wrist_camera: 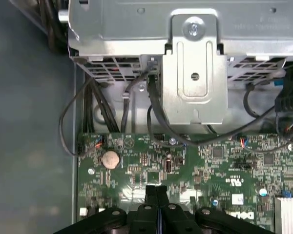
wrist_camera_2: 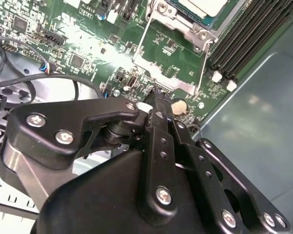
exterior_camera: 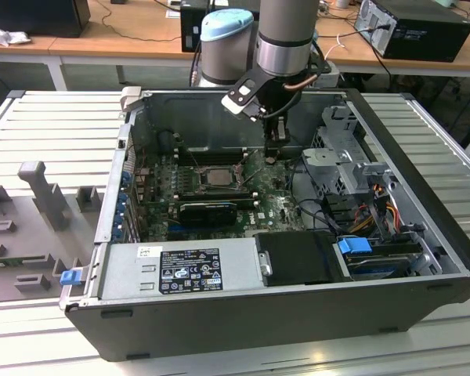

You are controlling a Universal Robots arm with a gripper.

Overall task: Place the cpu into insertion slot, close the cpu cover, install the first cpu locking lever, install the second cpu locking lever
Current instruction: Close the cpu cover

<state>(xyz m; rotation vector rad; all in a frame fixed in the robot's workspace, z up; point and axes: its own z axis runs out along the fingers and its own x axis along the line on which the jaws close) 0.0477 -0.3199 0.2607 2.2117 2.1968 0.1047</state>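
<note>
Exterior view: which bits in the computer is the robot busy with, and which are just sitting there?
Job: gripper, cpu, insertion slot, cpu cover.
Just sitting: round battery, black cables, metal bracket, power supply box.

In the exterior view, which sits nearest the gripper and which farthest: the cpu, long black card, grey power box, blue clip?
From the gripper:
1. cpu, on the board.
2. long black card, just past the cpu.
3. grey power box, along the case's near wall.
4. blue clip, outer corner, exterior view's left.
</note>
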